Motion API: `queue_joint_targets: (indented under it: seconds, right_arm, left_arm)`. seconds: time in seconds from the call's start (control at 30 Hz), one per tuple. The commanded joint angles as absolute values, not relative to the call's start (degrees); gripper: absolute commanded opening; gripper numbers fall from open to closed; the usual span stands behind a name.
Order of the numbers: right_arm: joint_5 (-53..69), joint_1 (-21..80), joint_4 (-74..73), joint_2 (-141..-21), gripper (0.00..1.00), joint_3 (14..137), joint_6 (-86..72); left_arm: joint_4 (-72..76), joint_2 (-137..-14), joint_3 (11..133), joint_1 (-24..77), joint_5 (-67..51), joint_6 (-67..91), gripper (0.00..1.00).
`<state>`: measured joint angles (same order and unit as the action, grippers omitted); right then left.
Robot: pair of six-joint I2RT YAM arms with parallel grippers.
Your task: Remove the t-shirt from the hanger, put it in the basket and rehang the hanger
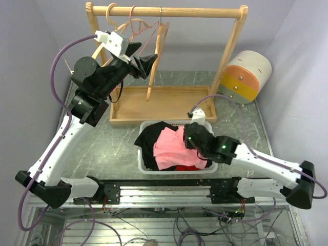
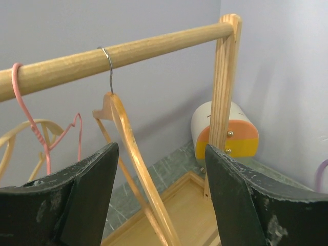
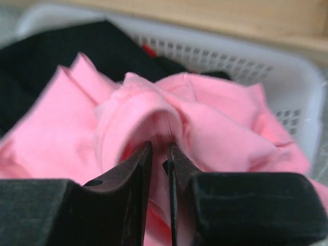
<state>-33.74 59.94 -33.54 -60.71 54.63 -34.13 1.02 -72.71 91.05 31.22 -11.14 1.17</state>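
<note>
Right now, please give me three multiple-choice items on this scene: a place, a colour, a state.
1. Where does the pink cotton t-shirt lie? A on a chair; B in the white plastic basket; C on the floor.
2. Which colour has the thin wire hanger? A blue; B green; C pink.
3. How is the left gripper? A shut on cloth; B open, holding nothing; C out of view.
Answers: B, it lies inside the basket; C, the wire is pink; B, its fingers stand apart.
</note>
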Motion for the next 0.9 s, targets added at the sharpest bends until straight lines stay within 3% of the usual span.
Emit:
queue_joint_targets:
  seconds: [0.0,0.2,0.27,0.37,0.53,0.63,0.87]
  right_arm:
    - [-24.43,58.73,-26.56,-65.37,0.18,47.49,-36.71]
    - [-14.96,52.28,-15.83,-71.13,0.14,38.97,-37.64]
    - [-16.25,52.09,-16.29,-72.02,0.18,40.23,-36.15]
    - [-19.38,52.17,-19.61,-71.48,0.3,44.83,-32.45]
    - [-26.52,52.86,-25.44,-64.35,0.63,51.64,-27.33]
    - [-30.7,52.99,-26.26,-57.59,0.98,52.71,-25.52]
    - [-52.75,50.89,-18.05,-40.8,1.0,41.41,-21.69]
  left_arm:
    - [5.01,-69.57,87.5,31.37,-9.59,1.86,0.78]
    - [4.54,-67.41,84.55,31.37,-7.63,0.69,0.78]
    - [5.1,-66.38,83.09,31.33,-7.07,0.37,0.78]
    - [7.08,-64.45,80.07,31.34,-5.65,0.34,0.78]
    - [9.14,-62.01,76.0,31.3,-1.92,0.01,0.78]
    - [9.71,-60.8,74.27,31.37,-0.1,-0.21,0.77]
    - [11.11,-59.43,70.66,31.22,2.9,-0.48,0.77]
